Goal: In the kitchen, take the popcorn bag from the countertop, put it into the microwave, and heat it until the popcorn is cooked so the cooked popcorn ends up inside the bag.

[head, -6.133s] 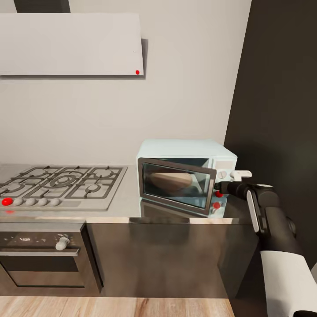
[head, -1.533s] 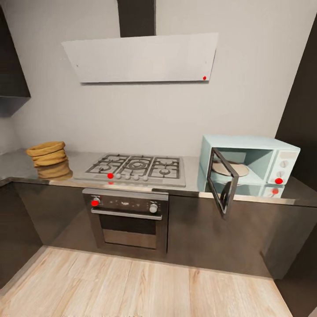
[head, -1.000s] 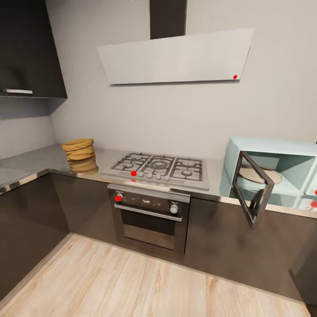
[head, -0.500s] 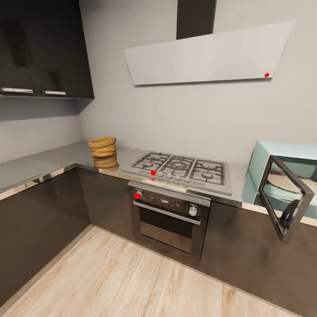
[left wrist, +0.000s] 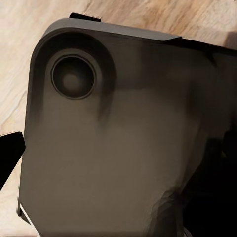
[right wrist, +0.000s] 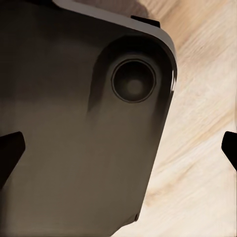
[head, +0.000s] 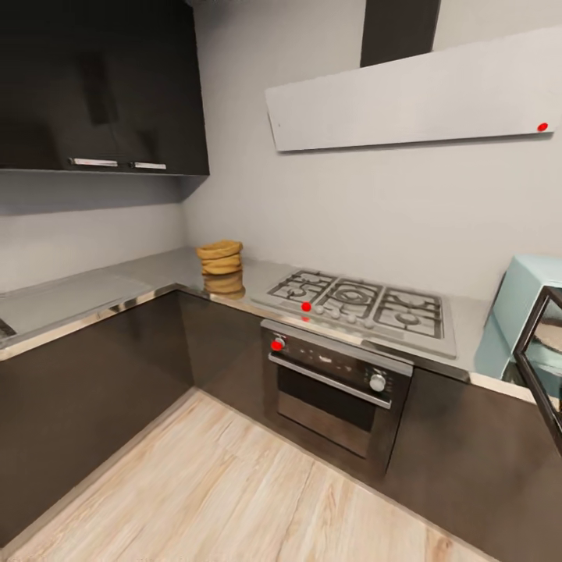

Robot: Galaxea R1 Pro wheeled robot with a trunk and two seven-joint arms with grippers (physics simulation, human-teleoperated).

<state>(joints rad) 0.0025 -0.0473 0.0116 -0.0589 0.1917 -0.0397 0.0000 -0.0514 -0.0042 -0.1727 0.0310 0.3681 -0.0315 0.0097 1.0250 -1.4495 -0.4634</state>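
Where the pale grey countertop [head: 94, 293] turns the corner under the dark wall cabinets [head: 101, 86], the yellow popcorn bag [head: 221, 259] sits just beside the gas hob [head: 361, 303], well apart from the blue microwave [head: 524, 312], whose door [head: 545, 355] hangs open at the far right. Below the hob is the oven [head: 332, 394]. Both wrist views look onto the robot's dark base [left wrist: 118, 143] over wood floor [right wrist: 197, 177]; whether either pincer is apart or together, I cannot tell.

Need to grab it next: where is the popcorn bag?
In the head view, the popcorn bag sits on the countertop, just left of the gas hob.
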